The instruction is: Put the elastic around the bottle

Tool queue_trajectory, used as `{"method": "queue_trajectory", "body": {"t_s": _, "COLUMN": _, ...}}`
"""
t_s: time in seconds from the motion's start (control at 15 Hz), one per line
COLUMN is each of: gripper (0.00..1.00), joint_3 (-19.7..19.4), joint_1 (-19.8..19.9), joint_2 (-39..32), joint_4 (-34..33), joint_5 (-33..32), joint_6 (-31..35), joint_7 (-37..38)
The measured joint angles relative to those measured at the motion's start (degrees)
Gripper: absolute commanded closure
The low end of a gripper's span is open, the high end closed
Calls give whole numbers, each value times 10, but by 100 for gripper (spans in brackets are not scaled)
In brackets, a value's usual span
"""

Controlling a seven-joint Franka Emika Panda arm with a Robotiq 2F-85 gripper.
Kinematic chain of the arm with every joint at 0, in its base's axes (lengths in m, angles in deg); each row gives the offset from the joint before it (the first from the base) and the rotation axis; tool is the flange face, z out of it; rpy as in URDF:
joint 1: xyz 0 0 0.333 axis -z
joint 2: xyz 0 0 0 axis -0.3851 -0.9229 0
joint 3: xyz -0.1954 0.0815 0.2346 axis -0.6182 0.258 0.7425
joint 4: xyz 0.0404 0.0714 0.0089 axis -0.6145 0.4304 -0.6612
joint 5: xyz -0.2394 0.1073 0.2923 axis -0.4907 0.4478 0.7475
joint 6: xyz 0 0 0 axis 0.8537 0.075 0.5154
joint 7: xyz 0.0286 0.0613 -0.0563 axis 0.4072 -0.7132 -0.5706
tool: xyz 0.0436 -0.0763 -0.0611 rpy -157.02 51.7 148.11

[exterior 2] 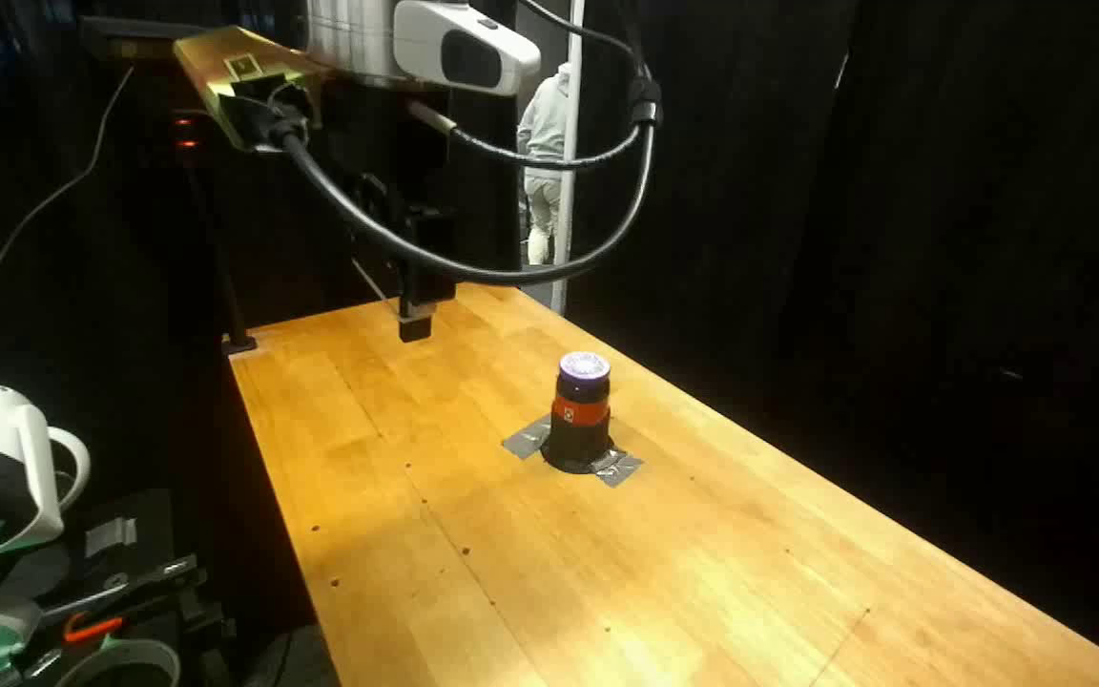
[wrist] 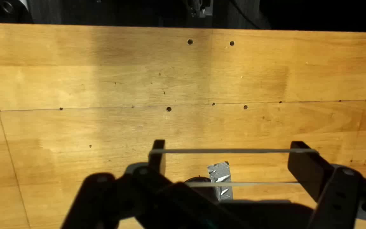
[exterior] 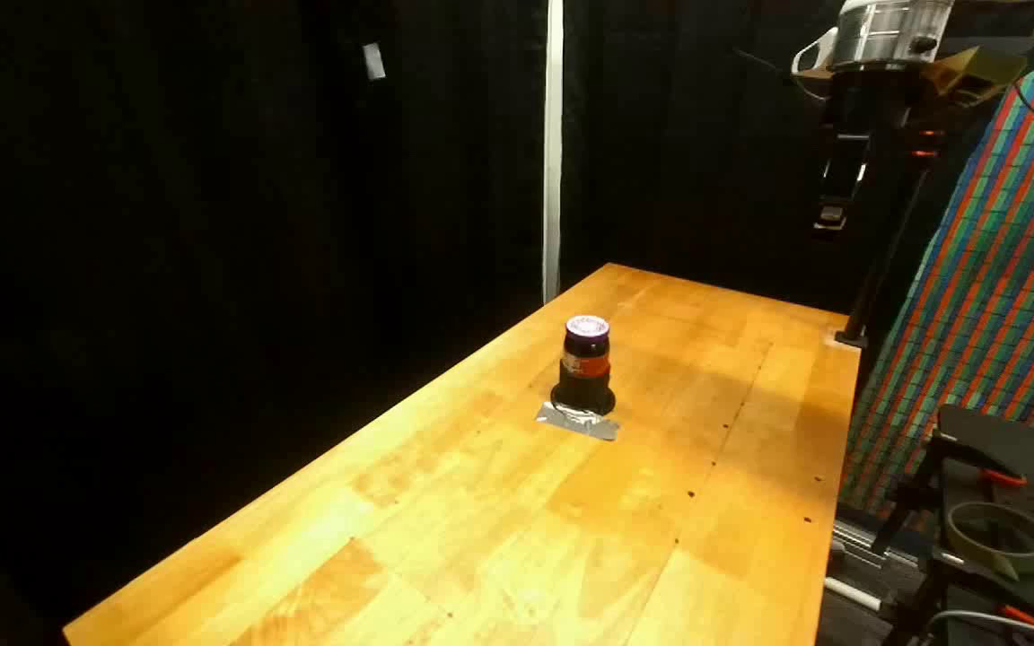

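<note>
Fingers (wrist: 310,171) downward, spread, elastic (wrist: 227,151) around them

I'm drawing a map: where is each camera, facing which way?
Exterior view: higher than the table, looking down along it; gripper upper right.
Exterior view: seemingly the opposite end, looking down at the bottle; arm upper left.
Wrist view: on the arm, facing down at table; fingers stretching elastic.
Both exterior views share table, bottle, gripper.

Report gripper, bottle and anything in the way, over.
Gripper open, elastic stretched between its fingers. Bottle upright, elastic not yet around it. Possible snag: silver tape by the bottle's base.
</note>
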Motion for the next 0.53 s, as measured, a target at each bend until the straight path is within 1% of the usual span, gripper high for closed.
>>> {"method": "queue_trajectory", "body": {"t_s": 0.53, "gripper": 0, "joint_3": 0, "joint_1": 0, "joint_2": 1, "joint_4": -6, "joint_5": 0, "joint_6": 0, "joint_7": 0}}
